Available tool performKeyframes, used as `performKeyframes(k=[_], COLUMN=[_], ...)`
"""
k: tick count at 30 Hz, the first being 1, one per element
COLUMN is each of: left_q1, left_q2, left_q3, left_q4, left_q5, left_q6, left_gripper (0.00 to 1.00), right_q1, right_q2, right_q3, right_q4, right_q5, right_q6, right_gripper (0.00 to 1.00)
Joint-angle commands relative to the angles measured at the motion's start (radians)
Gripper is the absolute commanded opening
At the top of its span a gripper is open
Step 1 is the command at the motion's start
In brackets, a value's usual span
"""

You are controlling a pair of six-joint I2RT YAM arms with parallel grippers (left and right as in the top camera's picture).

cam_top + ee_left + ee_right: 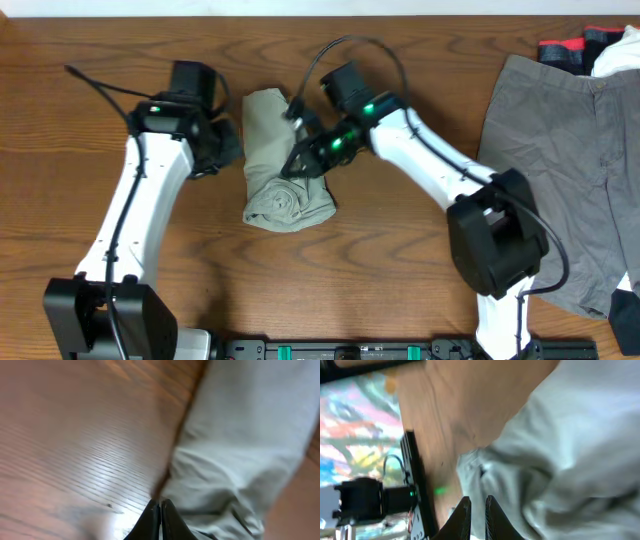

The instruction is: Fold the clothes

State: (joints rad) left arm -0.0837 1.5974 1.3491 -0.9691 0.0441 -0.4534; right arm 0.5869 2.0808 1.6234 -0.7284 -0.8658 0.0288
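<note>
From above, the light falls soft and even, and the wooden surface [400, 270] shows warm brown with only faint, short shadows. A thin dark one runs along the near right edge of the khaki shorts [270, 130]. The far edge of that view burns out to white. The left wrist view is smeared by motion, with a pale sheen of glare lying across the wood grain. The right wrist view is soft too, its cloth washed pale and its left background a bright, unfocused blur.
</note>
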Motion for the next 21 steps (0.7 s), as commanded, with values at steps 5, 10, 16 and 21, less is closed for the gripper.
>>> performKeyframes(k=[5,10,16,21], left_q1=[0.019,0.019,0.019,0.019], left_q2=[0.006,0.006,0.006,0.006], left_q3=[0.003,0.001,-0.010,-0.026], left_q4=[-0.014,-0.022,-0.025,-0.025], left_q5=[-0.029,0.029,0.135,0.243], left_q6=[-0.012,-0.008,0.015,0.014], left_gripper=[0.06,0.06,0.12,0.16], right_q1=[0.066,0.031,-0.019,-0.026], right_q2=[0.054,0.155,0.196,0.195], right_q3=[0.000,0.000,0.000,0.000], right_q4=[-0.050,-0.101,-0.122,-0.111], right_q5=[0.221,0.223,0.223,0.224], right_q6=[0.101,0.273,0.362,0.378], right_gripper=[0.10,0.07,0.08,0.11])
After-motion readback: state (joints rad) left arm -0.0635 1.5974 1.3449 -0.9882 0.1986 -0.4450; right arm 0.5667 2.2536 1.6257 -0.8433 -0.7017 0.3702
